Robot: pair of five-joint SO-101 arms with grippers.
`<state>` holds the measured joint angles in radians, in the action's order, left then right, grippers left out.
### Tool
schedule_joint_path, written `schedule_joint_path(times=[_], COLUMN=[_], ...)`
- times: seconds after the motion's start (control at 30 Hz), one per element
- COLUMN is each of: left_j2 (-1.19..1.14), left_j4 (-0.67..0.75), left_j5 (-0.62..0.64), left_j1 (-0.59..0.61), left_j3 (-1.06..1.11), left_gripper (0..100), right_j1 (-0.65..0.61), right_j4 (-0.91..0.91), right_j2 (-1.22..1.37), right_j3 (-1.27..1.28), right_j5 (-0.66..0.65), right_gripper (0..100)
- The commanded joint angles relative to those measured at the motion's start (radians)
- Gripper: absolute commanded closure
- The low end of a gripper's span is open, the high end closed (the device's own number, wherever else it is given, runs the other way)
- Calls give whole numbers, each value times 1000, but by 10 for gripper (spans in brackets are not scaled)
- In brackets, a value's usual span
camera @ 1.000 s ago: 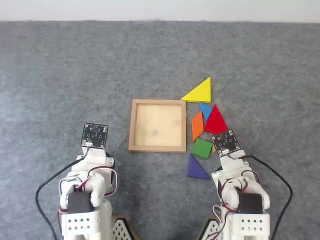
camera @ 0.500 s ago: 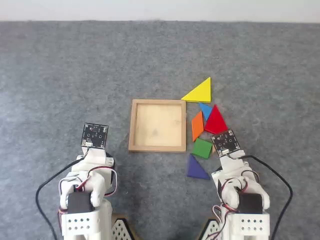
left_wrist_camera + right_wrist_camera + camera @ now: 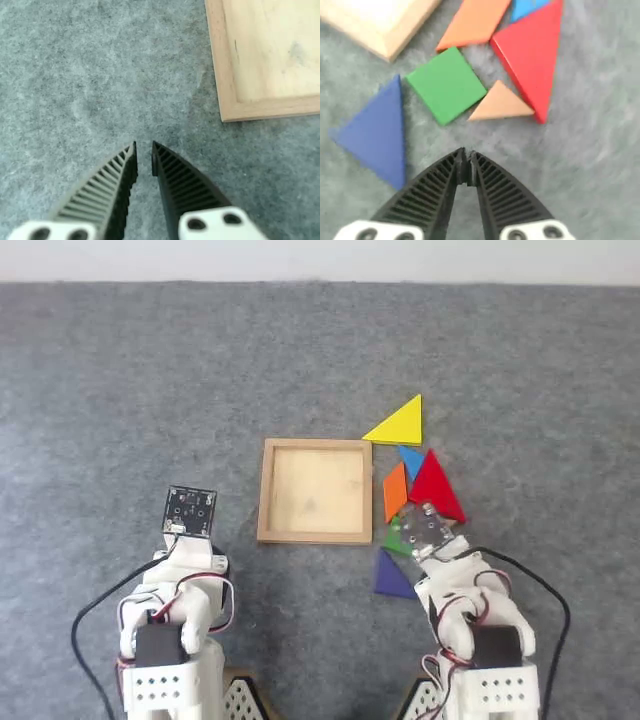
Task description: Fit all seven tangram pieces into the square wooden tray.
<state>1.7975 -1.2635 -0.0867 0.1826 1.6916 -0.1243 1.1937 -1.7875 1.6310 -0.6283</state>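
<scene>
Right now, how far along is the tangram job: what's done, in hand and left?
Done: nothing; the square wooden tray lies empty. In hand: nothing; the right gripper, shut, hovers near the tan triangle, the left gripper beside the tray. Left: all seven: it, yellow triangle, red triangle, light blue triangle, dark blue triangle, orange parallelogram, green square.

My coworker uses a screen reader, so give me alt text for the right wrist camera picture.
The right hand, shut, points at a small tan triangle and a green square on grey carpet. Near them lie a blue triangle, a red triangle, an orange parallelogram and one corner of the wooden tray.
</scene>
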Motion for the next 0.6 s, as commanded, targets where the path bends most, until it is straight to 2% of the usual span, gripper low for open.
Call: schedule_joint_path(times=[0.0, 0.07, 0.17, 0.33, 0.47, 0.57], left_j2=[18, 18, 18, 18, 18, 14], left_j4=[-5, -12, -12, 48, 190, 219], left_j5=[-118, -199, -258, -264, -259, -232], left_j1=[-5, -5, -3, -3, -5, -54], left_j3=[-41, -42, -39, -39, -47, -84], left_gripper=[938, 938, 938, 937, 937, 937], right_j1=[36, 35, -5, -107, -136, -128], right_j4=[5, 27, 27, -59, -140, -225], right_j2=[-7, 1, 110, 545, 872, 1043], right_j3=[-176, -269, -379, -512, -649, -698], right_j5=[-15, 64, 91, 150, 204, 210], right_gripper=[989, 989, 989, 983, 873, 776])
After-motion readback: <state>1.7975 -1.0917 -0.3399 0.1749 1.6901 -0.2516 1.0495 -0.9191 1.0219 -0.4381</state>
